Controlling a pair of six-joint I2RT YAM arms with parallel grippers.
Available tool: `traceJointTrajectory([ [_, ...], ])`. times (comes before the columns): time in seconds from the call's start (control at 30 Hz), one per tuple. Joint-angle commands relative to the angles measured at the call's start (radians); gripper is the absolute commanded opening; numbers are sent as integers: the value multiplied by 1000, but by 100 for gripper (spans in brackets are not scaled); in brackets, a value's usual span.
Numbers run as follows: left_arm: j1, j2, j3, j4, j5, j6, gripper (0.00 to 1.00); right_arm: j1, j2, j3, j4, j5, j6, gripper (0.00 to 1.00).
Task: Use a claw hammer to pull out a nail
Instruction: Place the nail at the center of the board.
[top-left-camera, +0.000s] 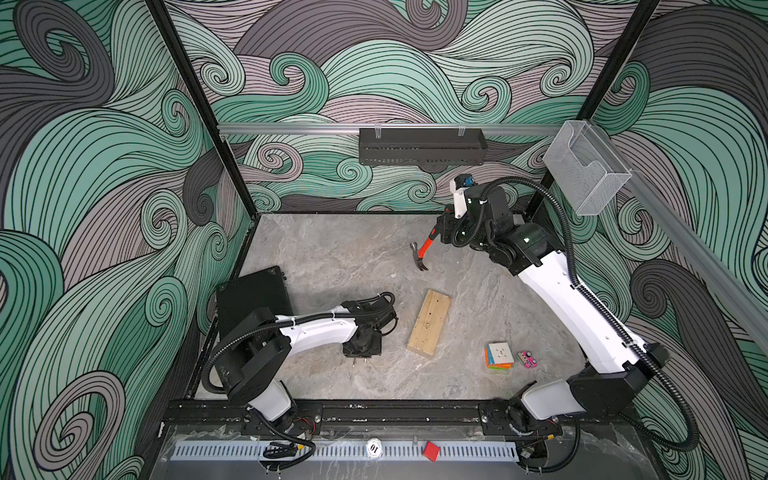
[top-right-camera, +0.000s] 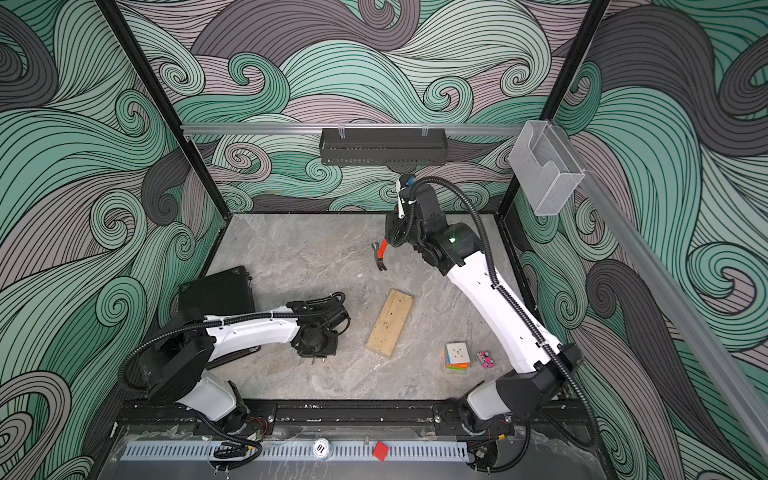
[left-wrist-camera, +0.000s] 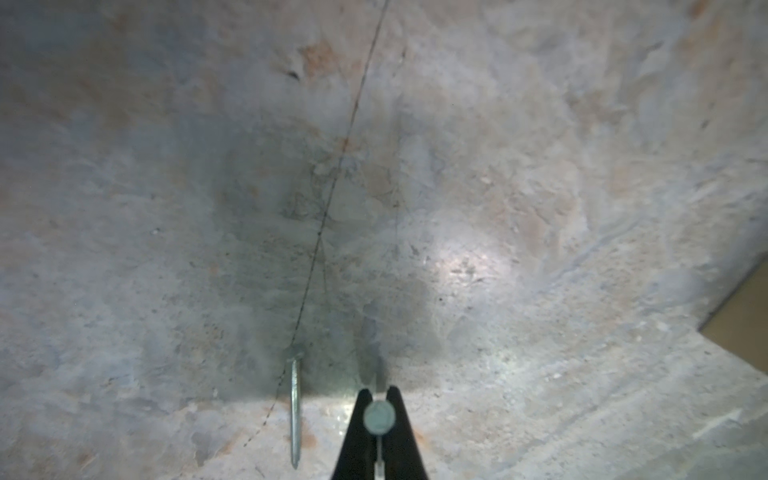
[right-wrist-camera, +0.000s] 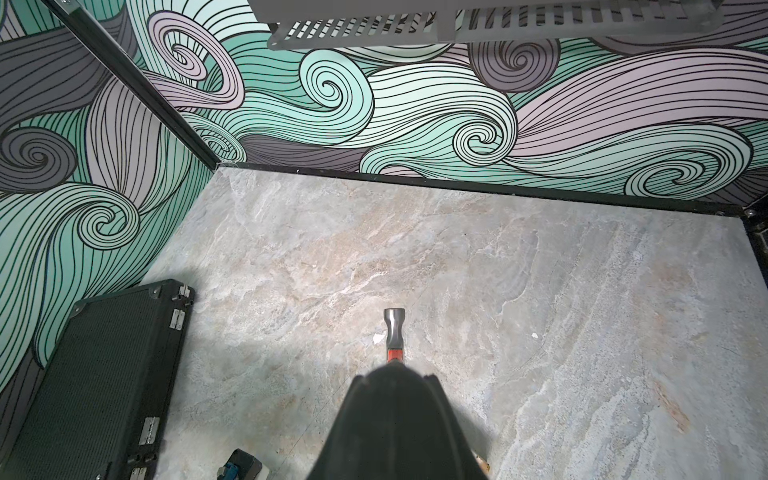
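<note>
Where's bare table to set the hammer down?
The back half is bare: from the case and block to the back wall, under the hammer. The front strip between left gripper and cube is narrower. Crowded: cube and toy, loose nail by the left gripper.

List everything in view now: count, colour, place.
claw hammer: 1, grey head, orange-red shaft, in right gripper
held nail: 1, grey, in left gripper
loose nail: 1, grey, on table
wooden block: 1, pale, table centre
cube puzzle: 1, multicoloured, near right arm
toy: 1, pink, beside cube puzzle
case: 1, black, table's left edge
rack: 1, black, back rail
clear bin: 1, transparent, right rail
red square: 1, red, front ledge
left gripper: 1, black, shut
right gripper: 1, black, closed on the hammer
</note>
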Motion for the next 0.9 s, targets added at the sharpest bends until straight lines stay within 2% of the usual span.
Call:
traceJointTrajectory([
  [0.0,-13,28,8,-58,-40,-9,0,-7,-16,6,105,-8,13,3],
  [0.53,-47,89,20,-55,-56,-10,0,-14,-17,-7,109,-21,23,3],
  [0.67,-57,98,32,-59,-61,-12,5,-16,-15,-6,109,-26,25,4],
  [0.87,-67,106,38,-58,-56,-6,6,-17,-15,-9,109,-30,25,3],
])
